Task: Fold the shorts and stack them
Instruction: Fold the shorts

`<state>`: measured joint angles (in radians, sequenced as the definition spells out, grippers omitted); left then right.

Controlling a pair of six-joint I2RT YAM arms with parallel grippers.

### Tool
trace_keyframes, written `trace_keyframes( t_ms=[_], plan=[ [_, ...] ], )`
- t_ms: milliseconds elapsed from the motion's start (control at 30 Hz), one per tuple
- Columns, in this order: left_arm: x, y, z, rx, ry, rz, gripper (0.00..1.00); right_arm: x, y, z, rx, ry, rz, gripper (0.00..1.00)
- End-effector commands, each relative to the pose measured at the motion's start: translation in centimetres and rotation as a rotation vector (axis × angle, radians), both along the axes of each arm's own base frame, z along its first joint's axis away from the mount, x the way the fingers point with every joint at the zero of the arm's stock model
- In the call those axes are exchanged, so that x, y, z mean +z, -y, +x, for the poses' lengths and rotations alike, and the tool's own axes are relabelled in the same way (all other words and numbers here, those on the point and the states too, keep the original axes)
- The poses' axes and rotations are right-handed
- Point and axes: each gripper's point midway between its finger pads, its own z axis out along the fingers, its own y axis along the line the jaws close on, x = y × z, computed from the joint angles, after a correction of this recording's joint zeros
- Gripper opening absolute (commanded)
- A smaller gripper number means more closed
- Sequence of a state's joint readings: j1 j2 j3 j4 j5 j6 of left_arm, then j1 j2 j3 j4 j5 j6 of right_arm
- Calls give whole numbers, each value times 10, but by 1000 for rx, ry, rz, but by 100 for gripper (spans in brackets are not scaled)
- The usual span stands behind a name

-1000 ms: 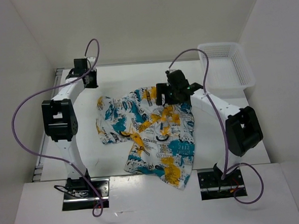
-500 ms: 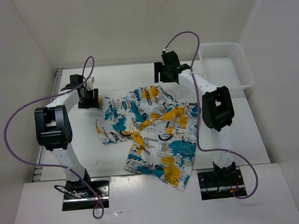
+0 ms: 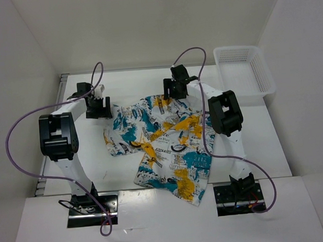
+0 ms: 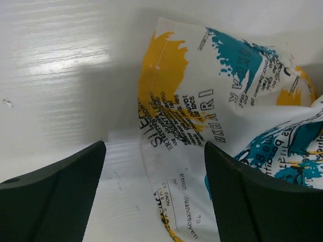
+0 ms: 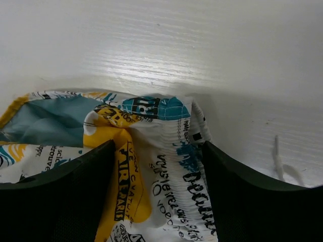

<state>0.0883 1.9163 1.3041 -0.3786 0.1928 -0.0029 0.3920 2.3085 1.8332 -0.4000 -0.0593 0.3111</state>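
Note:
The printed shorts (image 3: pixel 163 143) lie crumpled across the middle of the table, white with teal, yellow-orange and black print. My left gripper (image 3: pixel 103 109) is open at the shorts' far left corner; in the left wrist view the hem corner (image 4: pixel 192 151) lies between the spread fingers (image 4: pixel 55 196). My right gripper (image 3: pixel 171 94) is open at the far top edge of the shorts. In the right wrist view the gathered waistband (image 5: pixel 176 171) sits between the two fingers (image 5: pixel 252 196), which do not pinch it.
A white mesh basket (image 3: pixel 244 72) stands at the far right of the table. The near end of the shorts (image 3: pixel 182 188) hangs over the table's front edge between the arm bases. White walls close in on three sides.
The right arm swung from over the shorts to their far top edge and came down on the waistband. The left gripper came down from the far left to the shorts' left corner.

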Motion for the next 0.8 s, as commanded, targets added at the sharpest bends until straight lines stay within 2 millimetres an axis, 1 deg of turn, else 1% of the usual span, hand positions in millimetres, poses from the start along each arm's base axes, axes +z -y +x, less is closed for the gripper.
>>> trace_keyframes(
  t_ms=[0,33,67,100,133,167,233,267,300,333,367,400,433,467,500,533,567,600,633,667,700,733,767],
  plan=[
    [4,9,19,-34,60,-45,87,2,-8,-2,4,-1,37,75],
    [1,11,20,-41,61,-55,88,-2,-8,-1,4,-1,37,72],
    [0,10,25,-41,69,-55,88,0,-11,0,11,6,48,70],
    [-4,13,24,-47,59,-66,88,-6,-11,-1,11,-4,44,66],
    [-2,12,29,-47,62,-66,88,-6,-13,-2,20,-8,54,61],
    [-13,13,25,-46,30,-69,86,-7,-15,-1,27,-10,62,51],
    [-14,19,25,-61,20,-81,80,-9,-15,-7,32,-36,59,40],
    [-13,22,24,-70,21,-97,75,-9,-9,-4,21,-36,59,26],
    [-15,24,24,-75,23,-105,65,-3,-10,-4,14,-24,71,20],
    [-14,26,24,-81,24,-116,57,-4,-3,-5,4,-32,68,12],
    [-17,28,24,-87,24,-126,47,3,-4,-2,5,-11,77,6],
    [-10,31,30,-101,45,-146,34,10,1,-1,-5,0,81,0],
    [-11,33,32,-108,45,-158,11,16,7,3,-16,10,84,0],
    [-6,35,34,-115,50,-168,2,26,6,6,-15,30,92,0],
    [0,39,39,-128,68,-186,0,41,9,13,-15,64,97,0],
    [6,40,41,-133,71,-193,0,63,11,15,-26,102,98,0],
    [18,39,50,-136,98,-189,0,79,20,21,-27,145,84,0],
    [34,39,58,-140,138,-184,0,99,24,25,-40,190,73,0],
    [62,30,66,-128,204,-165,0,136,33,26,-54,260,77,0],
    [92,20,79,-115,273,-143,0,159,37,28,-54,320,66,0],
    [121,15,86,-100,327,-110,0,177,45,28,-77,368,47,0],
    [138,7,86,-82,335,-95,0,221,50,24,-87,461,62,0],
    [157,-1,90,-65,369,-79,0,237,54,20,-84,501,49,0]
  ],
)
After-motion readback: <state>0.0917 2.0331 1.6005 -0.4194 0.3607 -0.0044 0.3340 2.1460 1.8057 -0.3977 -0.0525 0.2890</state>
